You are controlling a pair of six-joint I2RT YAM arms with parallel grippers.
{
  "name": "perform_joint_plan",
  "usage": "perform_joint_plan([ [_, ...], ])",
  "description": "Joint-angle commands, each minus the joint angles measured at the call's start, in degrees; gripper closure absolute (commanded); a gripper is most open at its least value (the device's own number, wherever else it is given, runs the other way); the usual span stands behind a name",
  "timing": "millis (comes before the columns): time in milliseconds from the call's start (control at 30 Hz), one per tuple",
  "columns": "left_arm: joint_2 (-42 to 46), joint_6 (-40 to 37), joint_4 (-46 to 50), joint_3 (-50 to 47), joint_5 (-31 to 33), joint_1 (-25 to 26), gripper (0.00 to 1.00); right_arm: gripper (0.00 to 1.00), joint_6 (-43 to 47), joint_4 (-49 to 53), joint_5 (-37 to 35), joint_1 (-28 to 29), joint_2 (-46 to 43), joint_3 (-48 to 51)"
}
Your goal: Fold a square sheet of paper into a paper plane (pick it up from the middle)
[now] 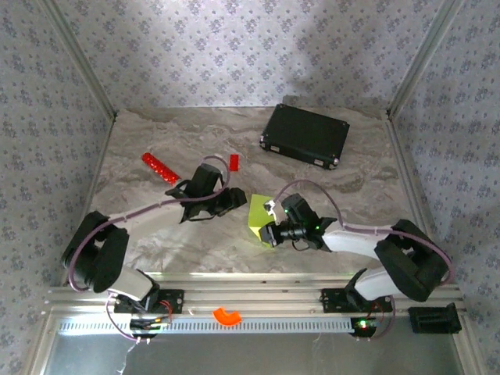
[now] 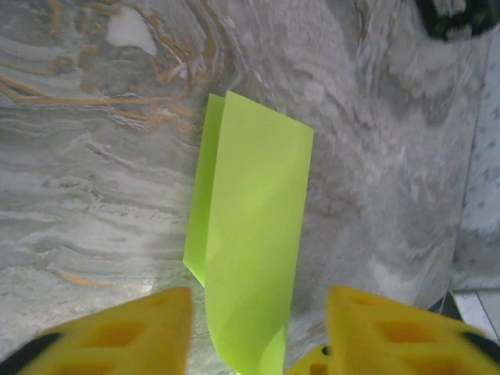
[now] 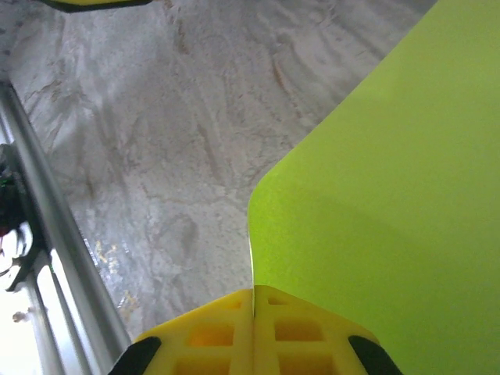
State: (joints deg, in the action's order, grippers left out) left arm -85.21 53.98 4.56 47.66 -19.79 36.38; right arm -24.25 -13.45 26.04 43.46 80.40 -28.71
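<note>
Front rail (image 1: 258, 291) lies near the right gripper (image 3: 253, 301), whose fingers are clenched on the near edge of the square sheet of paper (image 3: 391, 195). The sheet is folded over, mid-table. The left gripper (image 2: 258, 312) is released, in the air just left of the sheet. Bare table (image 1: 156, 226) surrounds it, and the black case (image 1: 305, 134) is well apart at the far edge.

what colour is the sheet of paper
Plain lime yellow-green; the sheet of paper shows best in the left wrist view.
</note>
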Motion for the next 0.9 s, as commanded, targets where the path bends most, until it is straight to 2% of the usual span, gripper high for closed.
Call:
perform_joint_plan([
  [0, -3.2, -2.2, 0.0, 4.4, -3.5, -0.1, 0.64, 0.99, -2.6, 1.4, 5.2, -0.2, 1.3, -1.4],
  [133, -8.3, -3.2, -0.4, 8.2, -7.0, 0.2, 0.79, 0.98, -3.7, -0.9, 5.7, -0.1, 1.4, 0.3],
  [233, -12.5, -4.1, 0.5, 11.2, -8.1, 0.8, 0.84, 0.98, -4.2, -2.2, 6.0, -0.1, 1.5, 1.5],
  [533, -25.1, -7.8, 6.7, 19.4, -8.3, 3.0, 0.93, 0.97, -4.6, -2.8, 5.8, -0.7, 1.8, 2.7],
  [867, -30.0, -10.4, 9.9, 19.5, -5.2, 3.4, 0.95, 0.97, -5.1, -0.9, 9.7, -5.8, 2.0, 2.5],
])
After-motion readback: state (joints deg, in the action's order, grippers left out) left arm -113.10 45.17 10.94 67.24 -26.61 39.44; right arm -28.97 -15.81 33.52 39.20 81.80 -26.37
